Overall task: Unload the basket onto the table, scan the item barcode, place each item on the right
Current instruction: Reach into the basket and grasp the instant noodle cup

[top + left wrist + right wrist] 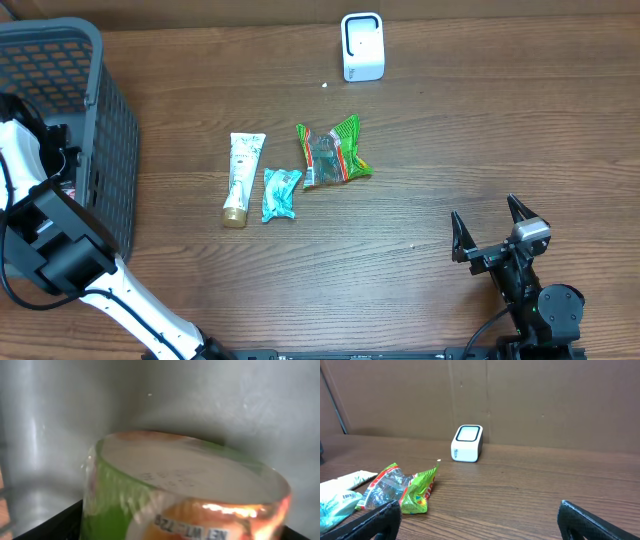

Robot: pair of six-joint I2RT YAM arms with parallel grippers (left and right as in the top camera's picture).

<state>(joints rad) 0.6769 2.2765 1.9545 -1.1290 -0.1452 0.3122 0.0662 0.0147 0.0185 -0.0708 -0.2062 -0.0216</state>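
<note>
Where overhead shows basket (100, 120), left wrist shows container (185, 490).

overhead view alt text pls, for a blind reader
A cream tube, a teal packet and a green wrapper lie together on a wooden table, a white scanner beyond them. The left arm reaches into a grey basket at the left; the right gripper rests open near the front edge.

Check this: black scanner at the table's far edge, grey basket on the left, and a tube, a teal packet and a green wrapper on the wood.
One error: the scanner is white, not black; the overhead view shows it. The grey basket, tube, teal packet and green wrapper are as stated.
</note>
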